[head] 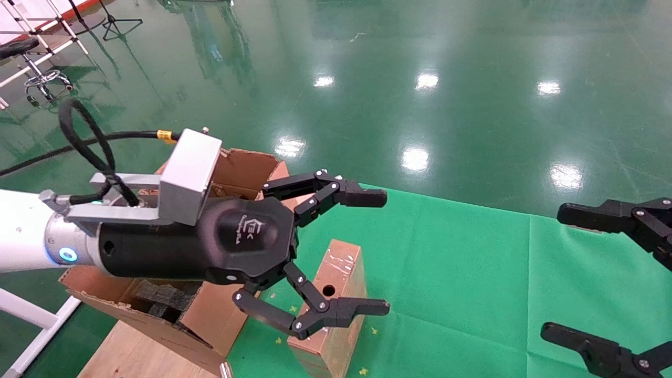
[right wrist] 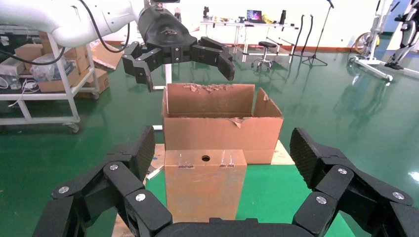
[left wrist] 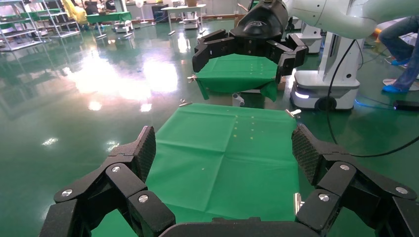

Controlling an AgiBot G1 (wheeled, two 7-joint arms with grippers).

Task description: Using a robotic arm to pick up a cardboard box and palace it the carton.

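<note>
The small cardboard box stands on the green cloth with a round hole in its taped top; it also shows in the right wrist view. The large carton with torn flaps stands just left of it, and appears behind it in the right wrist view. Dark foam blocks lie inside the carton. My left gripper, on the white robotic arm, hovers open and empty above the box. It also shows in its own wrist view. My right gripper is open and empty at the far right, facing the box.
A green cloth covers the table. The carton rests on a wooden board at the table's left. The shiny green floor lies beyond. A stool and white rack stand far left. Another robot base stands past the table.
</note>
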